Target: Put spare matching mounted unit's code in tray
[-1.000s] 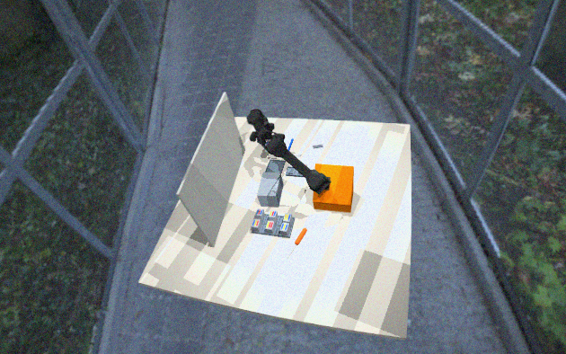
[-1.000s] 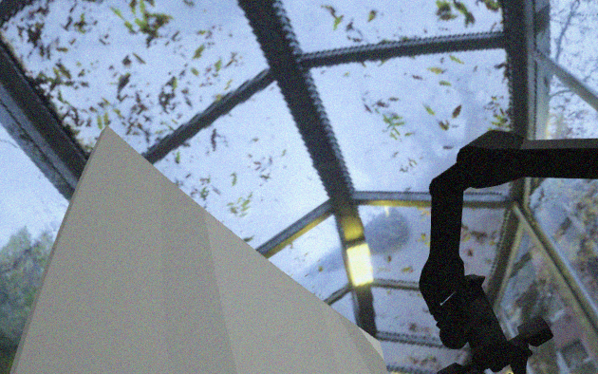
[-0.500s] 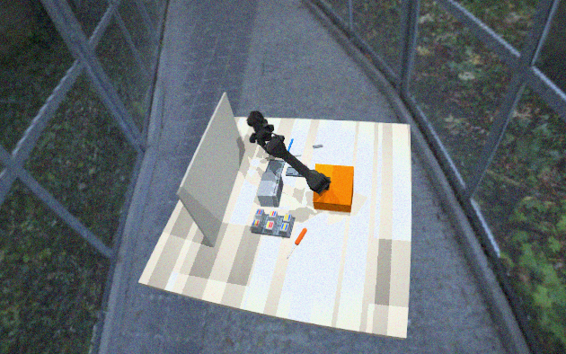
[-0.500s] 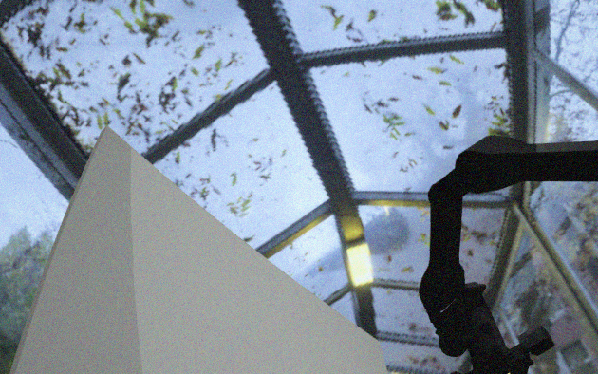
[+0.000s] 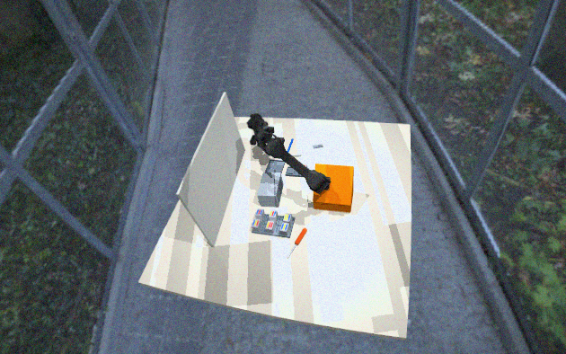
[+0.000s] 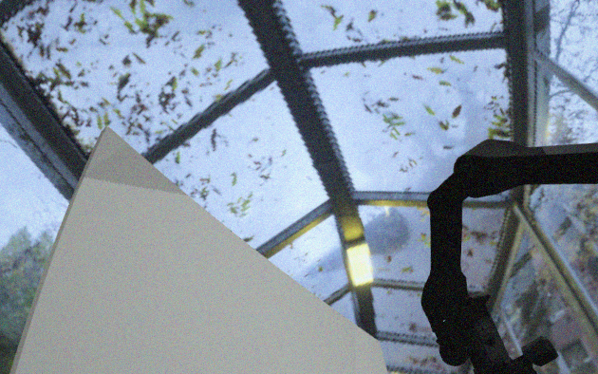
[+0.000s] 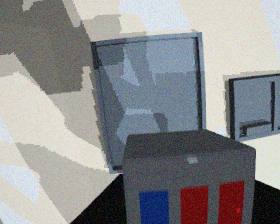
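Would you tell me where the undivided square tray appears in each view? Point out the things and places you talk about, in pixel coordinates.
Top: near the centre, the undivided square tray [image 5: 276, 166] [image 7: 200, 85], beyond the grey box [image 5: 269, 192].
Exterior: not in it.
Wrist: upper middle, partly behind the striped spare [image 7: 191, 165].
Shared landmark: the black gripper [image 5: 256, 123] [image 6: 513, 358] [image 7: 172, 180], at the bottom in wrist and exterior.

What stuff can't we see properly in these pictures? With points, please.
- The bottom of the gray block [image 7: 191, 167] with blue and red stripes: cut off by the wrist picture's lower edge.
- The claw's fingertips: below the outside picture's bottom edge.
- Part of the orange box [image 5: 341, 184]: behind the black arm [image 5: 298, 165] [image 6: 446, 237] in the top view.
- The right end of the divided tray [image 7: 251, 107]: past the wrist picture's edge.
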Motion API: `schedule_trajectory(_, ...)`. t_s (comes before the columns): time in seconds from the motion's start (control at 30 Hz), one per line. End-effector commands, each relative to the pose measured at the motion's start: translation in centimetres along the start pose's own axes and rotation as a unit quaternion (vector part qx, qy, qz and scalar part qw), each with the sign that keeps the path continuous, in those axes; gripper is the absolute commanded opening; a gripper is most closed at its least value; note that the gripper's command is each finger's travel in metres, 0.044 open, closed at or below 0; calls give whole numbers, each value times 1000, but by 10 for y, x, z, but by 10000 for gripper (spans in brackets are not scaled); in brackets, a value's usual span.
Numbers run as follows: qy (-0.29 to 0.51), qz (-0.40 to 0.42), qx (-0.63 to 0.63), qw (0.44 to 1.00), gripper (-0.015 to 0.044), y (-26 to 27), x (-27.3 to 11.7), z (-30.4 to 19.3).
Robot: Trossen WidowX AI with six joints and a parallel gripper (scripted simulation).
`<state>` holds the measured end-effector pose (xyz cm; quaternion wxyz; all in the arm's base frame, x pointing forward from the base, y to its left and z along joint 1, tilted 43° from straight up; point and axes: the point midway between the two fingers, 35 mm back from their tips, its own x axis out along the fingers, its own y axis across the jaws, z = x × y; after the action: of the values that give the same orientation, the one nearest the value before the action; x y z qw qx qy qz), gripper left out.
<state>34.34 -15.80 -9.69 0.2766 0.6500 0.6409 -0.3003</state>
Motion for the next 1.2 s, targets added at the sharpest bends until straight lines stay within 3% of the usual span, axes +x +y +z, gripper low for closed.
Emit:
schedule_trajectory(0.0,2,2,2,1000,0,1,5,0)
schedule_trajectory(1.17,2,3,2,1000,0,4,46,0)
